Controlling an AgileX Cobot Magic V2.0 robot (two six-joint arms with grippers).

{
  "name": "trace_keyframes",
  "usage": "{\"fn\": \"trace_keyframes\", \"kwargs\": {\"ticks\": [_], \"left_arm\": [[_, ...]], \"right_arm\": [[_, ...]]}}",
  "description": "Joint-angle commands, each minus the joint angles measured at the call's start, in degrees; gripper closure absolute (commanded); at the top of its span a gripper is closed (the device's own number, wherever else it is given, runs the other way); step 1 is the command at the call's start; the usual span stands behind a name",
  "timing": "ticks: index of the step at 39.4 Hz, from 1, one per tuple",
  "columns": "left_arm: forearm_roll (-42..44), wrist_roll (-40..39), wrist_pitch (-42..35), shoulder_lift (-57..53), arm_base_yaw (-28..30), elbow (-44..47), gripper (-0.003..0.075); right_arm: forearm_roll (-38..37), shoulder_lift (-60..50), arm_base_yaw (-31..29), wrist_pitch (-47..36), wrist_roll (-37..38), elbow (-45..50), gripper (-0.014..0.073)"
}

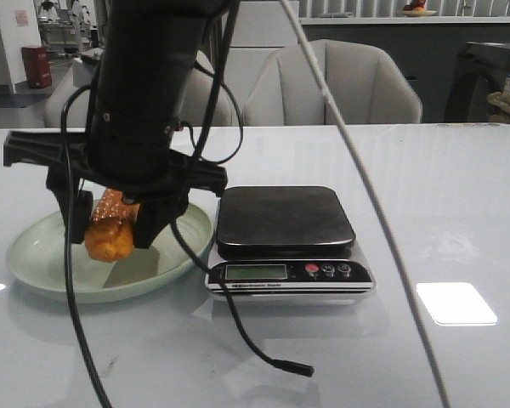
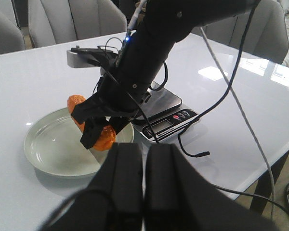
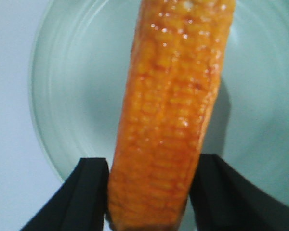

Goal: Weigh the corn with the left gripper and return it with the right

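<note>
Now corn btwn right gripper fingers

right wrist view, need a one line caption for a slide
Right gripper jaws closed on either side of the orange corn, held over the pale green plate.

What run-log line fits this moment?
right gripper jaws shut on corn | corn over green plate | scale beside plate | left gripper jaws shut, empty
</note>
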Motion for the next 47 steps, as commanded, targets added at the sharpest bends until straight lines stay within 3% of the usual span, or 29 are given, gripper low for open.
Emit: {"fn": "trace_keyframes", "kwargs": {"ticks": [1,5,15,31,36,47], "left_arm": [[-0.26,-0.13,-4.43,-1.19,-0.20,-1.41,0.0606],[-0.26,-0.13,-4.43,-1.19,-0.20,-1.41,0.0606],[-0.26,-0.13,-4.43,-1.19,-0.20,-1.41,0.0606],[-0.26,-0.13,-4.43,-1.19,-0.20,-1.41,0.0606],[-0.26,-0.13,-4.43,-1.19,-0.20,-1.41,0.0606],[-0.26,-0.13,-4.43,-1.19,-0.20,-1.41,0.0606]], "right_arm": [[-0.17,-2.85,0.02,-2.94,-0.55,-1.91,0.0065],[-0.24,-3.03,-0.27,-2.43,-0.55,-2.39,0.0001],[-0.24,-6.14,-4.99,8.74,-1.39,-9.62,0.0000],[-0.17,-20.28,-17.73,24.84,-23.91,-8.71,0.0004],[-0.17,-26.49,-19.48,22.96,-28.27,-2.93,0.0004],[-0.17,-45.39,-19.77,5.18,-33.43,20.04,0.0004]]}}
